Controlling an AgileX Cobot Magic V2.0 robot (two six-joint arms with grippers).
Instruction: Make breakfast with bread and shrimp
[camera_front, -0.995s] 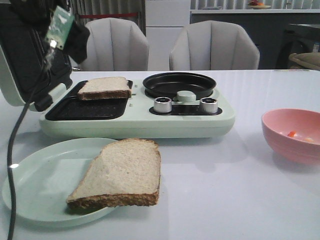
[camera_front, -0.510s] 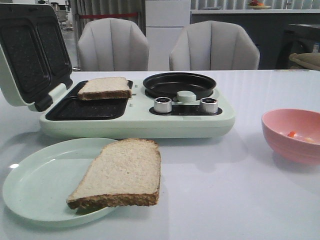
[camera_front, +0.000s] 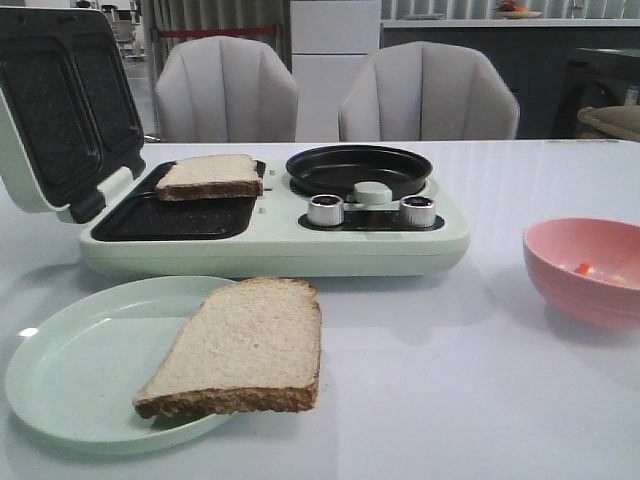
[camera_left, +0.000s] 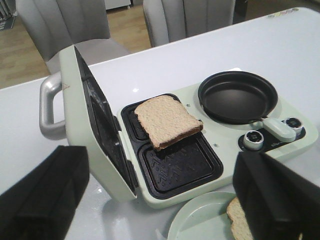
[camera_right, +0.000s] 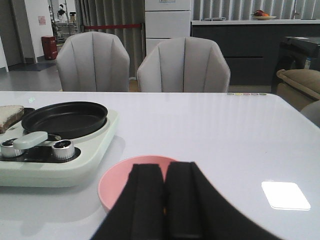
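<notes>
The plate's bread slice (camera_left: 240, 220) is cut off by the left wrist view's edge, and the right gripper's fingers (camera_right: 150, 200) hide most of the pink bowl (camera_right: 112, 182) — the shrimp (camera_front: 584, 268) too small to make out.

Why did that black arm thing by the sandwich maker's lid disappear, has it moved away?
Yes. A second ago the left gripper hung in front of the open lid in the front view; now that view shows the lid bare, so it has pulled out of frame.
</notes>
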